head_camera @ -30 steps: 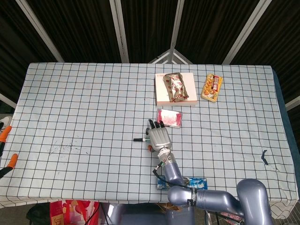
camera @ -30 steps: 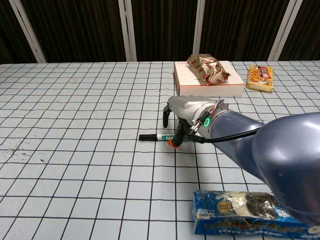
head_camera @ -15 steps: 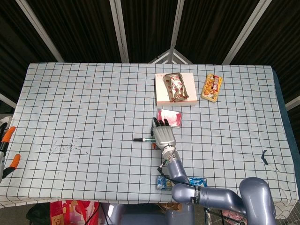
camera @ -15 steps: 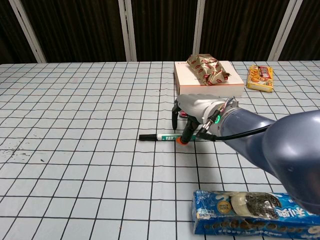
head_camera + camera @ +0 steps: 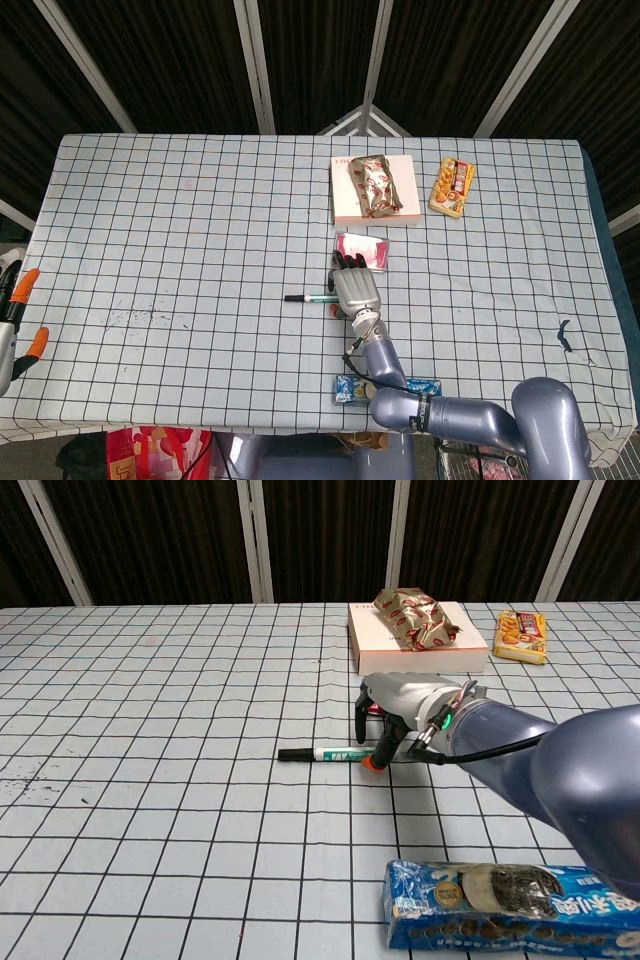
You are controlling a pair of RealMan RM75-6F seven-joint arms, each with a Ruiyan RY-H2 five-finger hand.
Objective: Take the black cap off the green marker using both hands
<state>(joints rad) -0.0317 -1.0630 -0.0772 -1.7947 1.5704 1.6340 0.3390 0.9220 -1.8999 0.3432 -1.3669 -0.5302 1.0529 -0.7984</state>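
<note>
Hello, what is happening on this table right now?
The right robot hand is over the green marker that lies on the checked tablecloth, fingers curled down at the marker's right end. The black cap is on the marker's left end, not yet removed. The left robot hand waits at the table's left edge, holding nothing. Whether the marker is gripped is unclear.

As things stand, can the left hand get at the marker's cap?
Probably yes: the cap lies bare on the cloth, pointing away from the right hand. But the left hand is far off, at the table's edge.
</note>
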